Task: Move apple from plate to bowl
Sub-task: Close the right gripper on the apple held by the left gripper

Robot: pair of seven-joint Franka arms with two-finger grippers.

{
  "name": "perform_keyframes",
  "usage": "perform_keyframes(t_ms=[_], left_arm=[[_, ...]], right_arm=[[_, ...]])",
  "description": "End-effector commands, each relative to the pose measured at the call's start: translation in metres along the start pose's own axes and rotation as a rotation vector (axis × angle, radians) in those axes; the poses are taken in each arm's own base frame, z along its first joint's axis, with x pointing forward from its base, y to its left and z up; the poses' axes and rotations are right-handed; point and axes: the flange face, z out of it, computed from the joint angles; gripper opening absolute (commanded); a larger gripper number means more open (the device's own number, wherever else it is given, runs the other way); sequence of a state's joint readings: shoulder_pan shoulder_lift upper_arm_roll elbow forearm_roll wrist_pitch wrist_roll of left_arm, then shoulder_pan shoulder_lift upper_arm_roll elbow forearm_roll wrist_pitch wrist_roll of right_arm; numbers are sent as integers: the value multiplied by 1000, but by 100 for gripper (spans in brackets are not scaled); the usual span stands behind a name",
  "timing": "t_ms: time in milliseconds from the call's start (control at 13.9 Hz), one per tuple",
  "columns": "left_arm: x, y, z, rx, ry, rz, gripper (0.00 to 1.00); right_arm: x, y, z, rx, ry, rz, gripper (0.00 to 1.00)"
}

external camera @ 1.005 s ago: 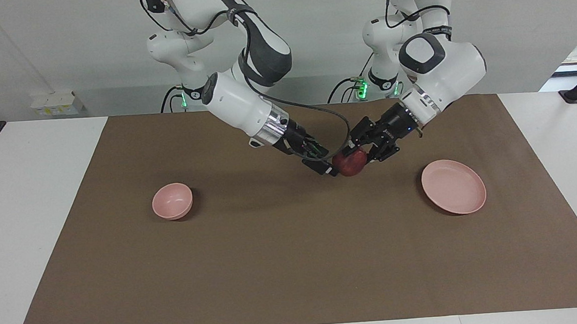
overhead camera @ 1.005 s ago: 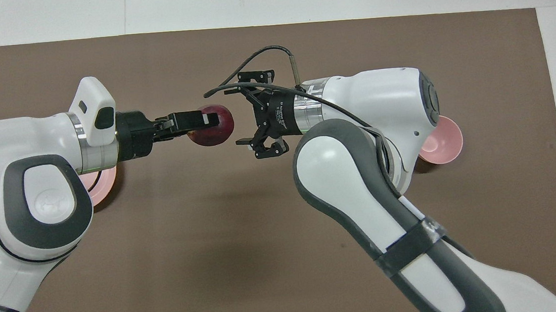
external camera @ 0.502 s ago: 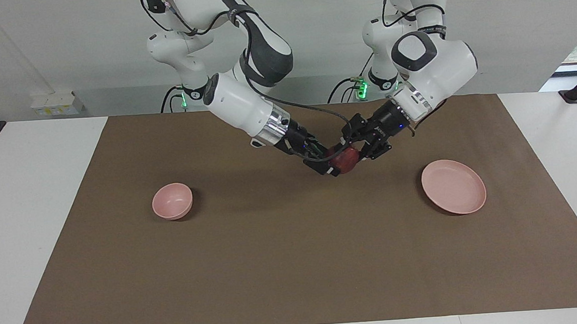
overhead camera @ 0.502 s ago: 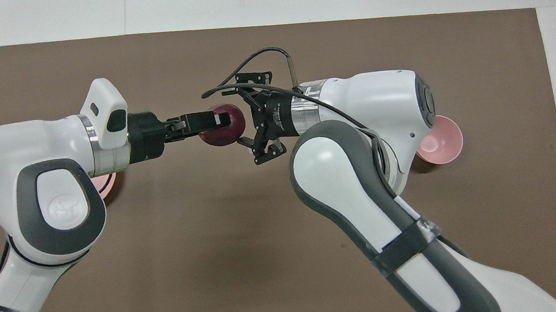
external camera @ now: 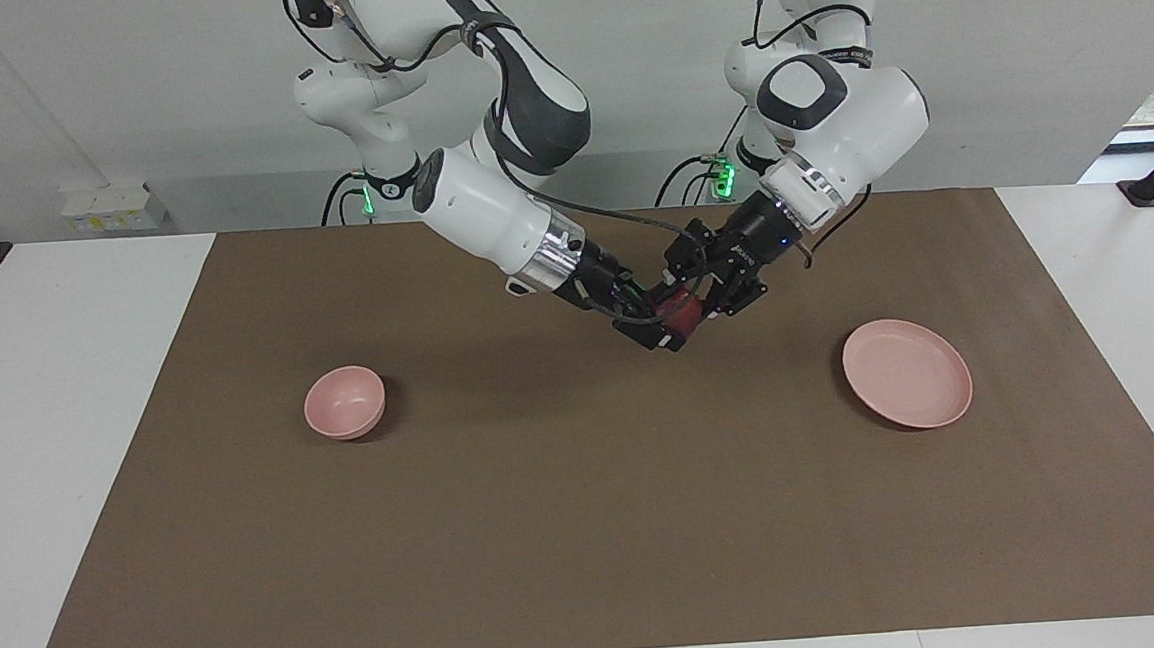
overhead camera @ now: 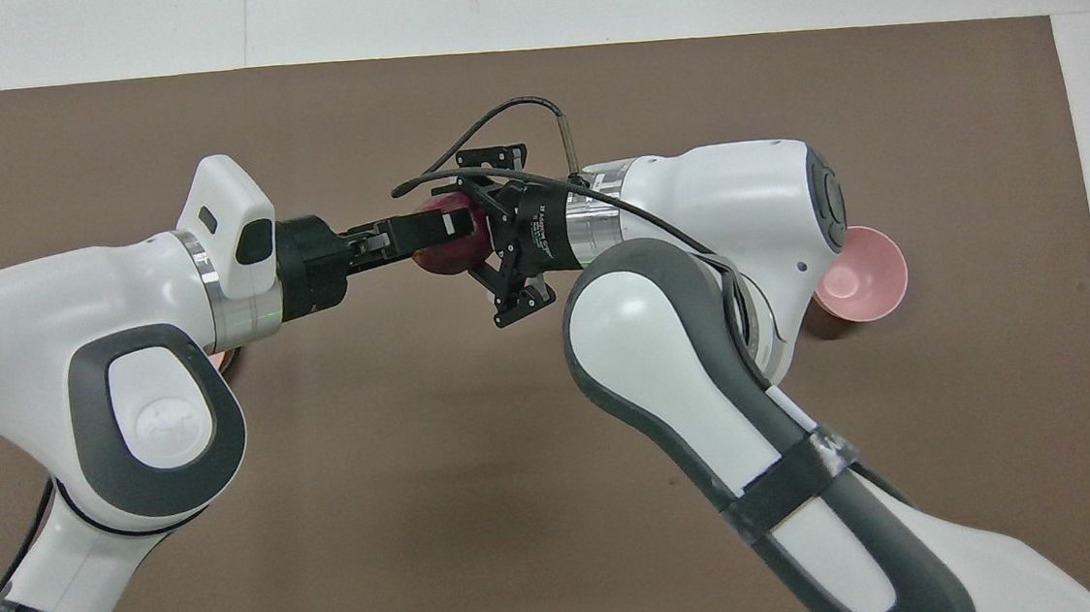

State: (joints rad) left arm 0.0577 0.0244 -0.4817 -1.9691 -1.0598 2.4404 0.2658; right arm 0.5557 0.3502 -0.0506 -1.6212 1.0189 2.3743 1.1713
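The dark red apple [external camera: 681,310] hangs in the air over the middle of the brown mat; it also shows in the overhead view [overhead camera: 437,255]. My left gripper [external camera: 688,297] is shut on the apple [overhead camera: 451,228]. My right gripper [external camera: 670,320] is open with its fingers on either side of the apple [overhead camera: 489,239]. The pink plate [external camera: 907,374] lies empty toward the left arm's end; in the overhead view my left arm hides nearly all of it. The small pink bowl [external camera: 344,401] stands empty toward the right arm's end [overhead camera: 865,271].
The brown mat [external camera: 589,524] covers most of the white table [external camera: 60,396]. Both arms stretch high over the mat's middle and meet there. A cable [overhead camera: 492,120] loops above the right gripper.
My left gripper has carried the apple toward the right gripper. The open right gripper now has the apple between its fingers, where a gap lay before.
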Motion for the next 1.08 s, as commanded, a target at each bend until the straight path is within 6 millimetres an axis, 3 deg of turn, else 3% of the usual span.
perform_keyframes(t_ms=[0, 72, 144, 287, 574, 718, 861, 1005], left_arm=[[-13, 14, 2, -20, -10, -21, 0], [-13, 14, 3, -21, -13, -31, 0], [-14, 15, 3, -20, -16, -30, 12], [-11, 15, 2, -19, -11, -30, 54], [-4, 14, -1, -15, 6, -108, 59], [-5, 15, -1, -15, 6, -107, 92], [-6, 17, 0, -2, 1, -86, 100], [-6, 17, 0, 12, -1, -68, 100]], right_arm=[[-2, -11, -2, 23, -22, 8, 6], [-2, -10, -1, 18, -25, 8, 0], [-1, -10, -2, 17, -25, 7, 0], [-1, -11, -2, 16, -26, -2, 0], [5, -16, -12, 3, -37, -5, 0], [5, -16, -12, 0, -39, -13, 0], [5, -16, -12, 0, -39, -14, 0], [5, -16, -12, 0, -39, -14, 0]])
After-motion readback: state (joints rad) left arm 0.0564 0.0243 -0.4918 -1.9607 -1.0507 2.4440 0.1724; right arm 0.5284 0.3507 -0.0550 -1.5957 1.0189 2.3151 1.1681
